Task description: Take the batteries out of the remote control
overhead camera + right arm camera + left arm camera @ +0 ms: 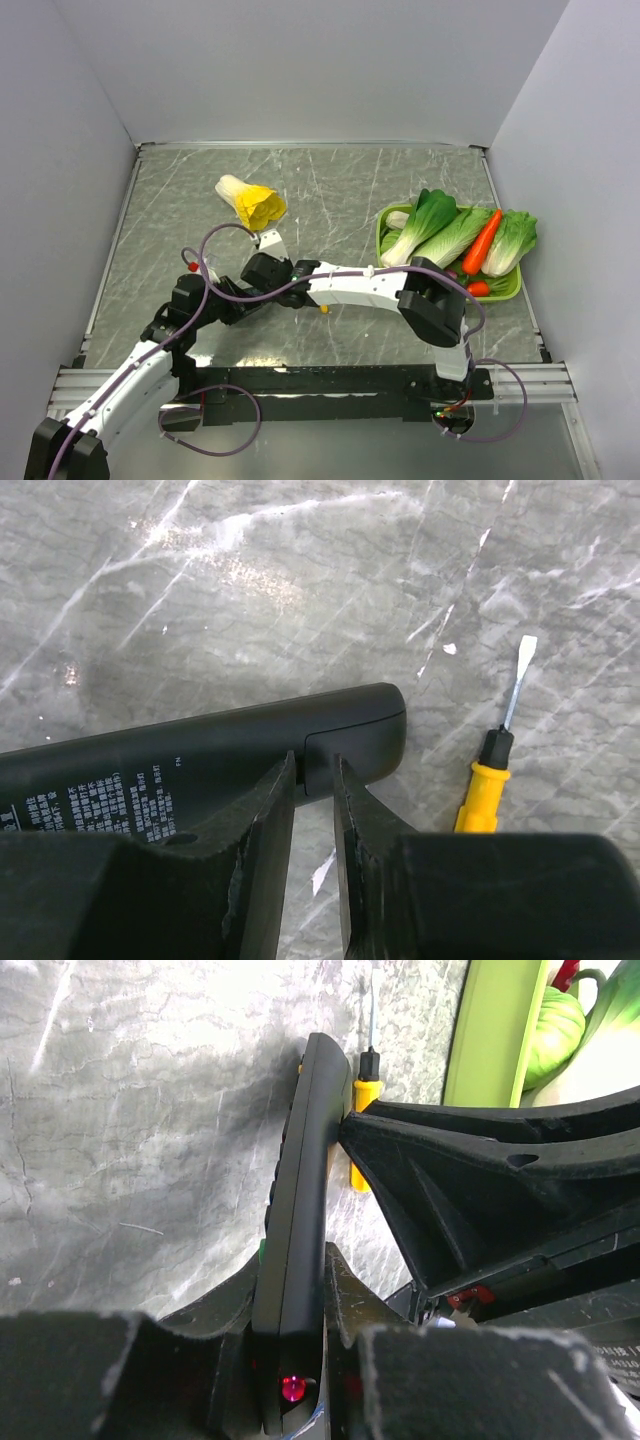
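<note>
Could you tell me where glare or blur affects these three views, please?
Top external: even, soft light, faint sheen on the table, all sharp. Left wrist: glare washes out the table's upper part; the near fingers are blurred, the remote control fairly sharp. Right wrist: bright streaks on the table at upper left; the screwdriver is crisp, the near fingers soft and dark.

Bright, even overhead light, shadows soft. Glare streaks on table [200,540] in both wrist views. Left wrist foreground blurred; remote control [302,1160] sharper further out. Top view slightly soft.
</note>
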`<state>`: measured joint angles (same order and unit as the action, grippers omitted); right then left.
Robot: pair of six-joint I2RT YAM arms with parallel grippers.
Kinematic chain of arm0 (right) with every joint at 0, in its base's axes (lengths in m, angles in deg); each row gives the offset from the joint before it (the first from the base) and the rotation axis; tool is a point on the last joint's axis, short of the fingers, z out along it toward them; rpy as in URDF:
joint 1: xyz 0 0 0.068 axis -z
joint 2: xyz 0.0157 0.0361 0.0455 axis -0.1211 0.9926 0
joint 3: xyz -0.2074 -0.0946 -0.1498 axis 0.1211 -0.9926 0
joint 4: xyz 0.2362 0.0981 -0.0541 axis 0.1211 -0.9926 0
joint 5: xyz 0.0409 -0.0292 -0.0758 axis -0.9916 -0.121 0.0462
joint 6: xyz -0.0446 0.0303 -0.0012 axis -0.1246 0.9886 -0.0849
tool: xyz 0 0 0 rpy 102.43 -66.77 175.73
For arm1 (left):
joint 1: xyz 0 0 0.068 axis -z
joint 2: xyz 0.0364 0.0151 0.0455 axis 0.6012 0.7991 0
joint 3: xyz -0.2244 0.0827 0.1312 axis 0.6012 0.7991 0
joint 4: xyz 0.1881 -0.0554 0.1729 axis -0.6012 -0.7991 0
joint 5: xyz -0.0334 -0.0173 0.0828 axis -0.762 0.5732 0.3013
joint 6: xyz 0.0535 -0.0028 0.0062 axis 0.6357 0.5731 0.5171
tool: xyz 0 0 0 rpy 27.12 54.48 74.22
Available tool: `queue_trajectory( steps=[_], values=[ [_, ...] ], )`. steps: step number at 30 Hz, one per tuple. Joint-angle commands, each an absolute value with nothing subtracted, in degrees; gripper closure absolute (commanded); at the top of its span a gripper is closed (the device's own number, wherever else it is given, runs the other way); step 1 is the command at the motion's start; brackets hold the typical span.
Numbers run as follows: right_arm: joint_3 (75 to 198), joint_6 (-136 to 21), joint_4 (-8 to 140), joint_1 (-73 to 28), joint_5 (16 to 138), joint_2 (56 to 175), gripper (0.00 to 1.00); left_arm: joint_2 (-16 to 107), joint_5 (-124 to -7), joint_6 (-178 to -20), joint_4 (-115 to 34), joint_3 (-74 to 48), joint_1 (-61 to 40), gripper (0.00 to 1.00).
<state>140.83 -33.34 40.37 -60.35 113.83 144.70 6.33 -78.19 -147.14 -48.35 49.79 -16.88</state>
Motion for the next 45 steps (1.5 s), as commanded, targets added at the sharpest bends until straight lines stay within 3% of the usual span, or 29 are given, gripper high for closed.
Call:
queue_trajectory(
  steps=[1,20,34,45],
  values=[
    [143.2,-35.2,32.8,-60.1,121.4,147.0,0.72,6.2,-76.5,-146.8,-51.7,48.7,-16.7,0.99],
    [144.2,-37.0,34.2,-59.8,119.6,144.1,0.72,6.8,-76.6,-146.6,-51.6,48.7,-16.7,0.99],
    [131.7,-35.9,51.5,-53.6,95.7,136.2,0.66,7.3,-76.9,-146.3,-51.1,48.7,-16.7,0.99],
    [131.4,-34.4,53.1,-53.3,93.3,136.9,0.64,7.2,-76.9,-146.3,-51.2,48.8,-16.7,0.99]
  ],
)
